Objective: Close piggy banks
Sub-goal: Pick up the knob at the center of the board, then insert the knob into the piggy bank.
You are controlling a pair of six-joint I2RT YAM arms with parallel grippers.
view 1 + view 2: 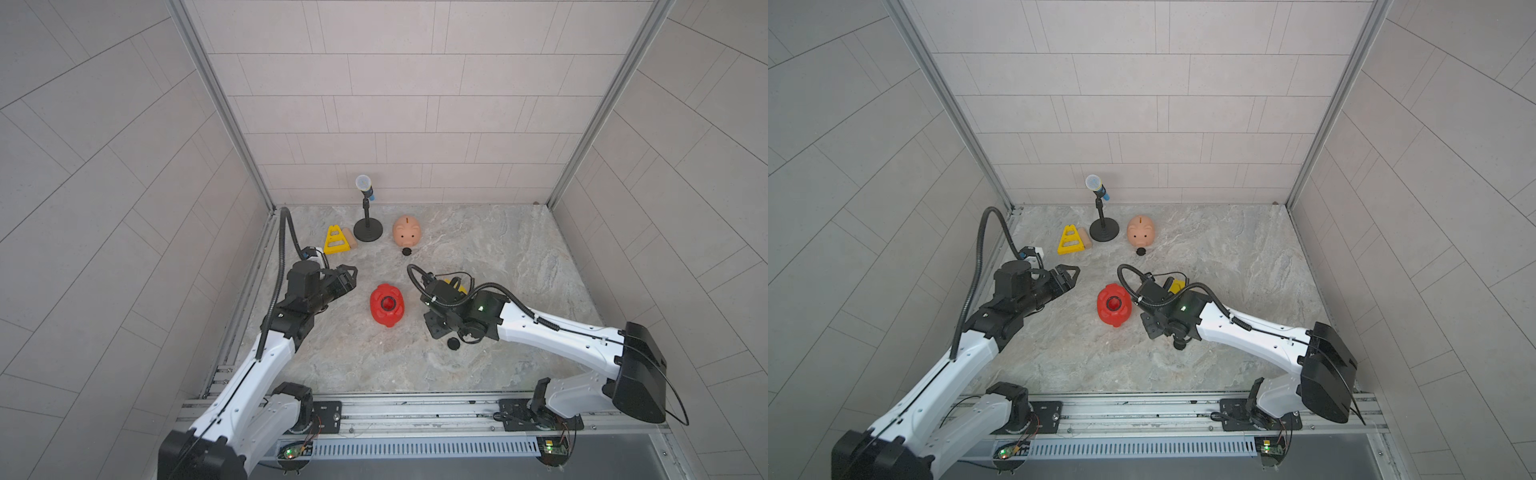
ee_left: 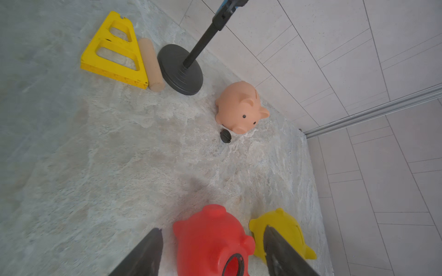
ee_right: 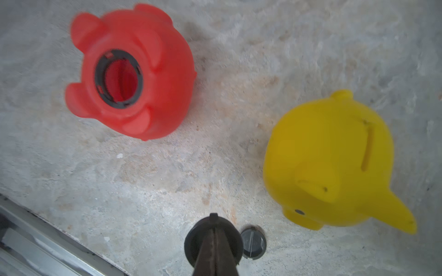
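Note:
The red piggy bank [image 1: 387,304] [image 3: 134,71] lies belly up mid-table, its black-ringed round hole uncovered. To its right the yellow piggy bank [image 1: 1177,286] [image 3: 330,162] stands largely hidden under my right arm. The peach-pink piggy bank [image 1: 407,230] [image 2: 241,107] stands at the back with a black plug [image 1: 407,251] before its snout. My right gripper [image 3: 214,221] is shut on a black round plug [image 3: 191,241], beside another plug [image 3: 253,243] lying on the table. My left gripper [image 1: 351,274] [image 2: 212,229] hangs open and empty, left of the red pig.
A yellow triangular frame [image 1: 336,241], a wooden cylinder [image 1: 351,242] and a microphone on a round black stand [image 1: 368,230] sit at the back left. Tiled walls enclose three sides. A metal rail [image 1: 415,409] runs along the front edge.

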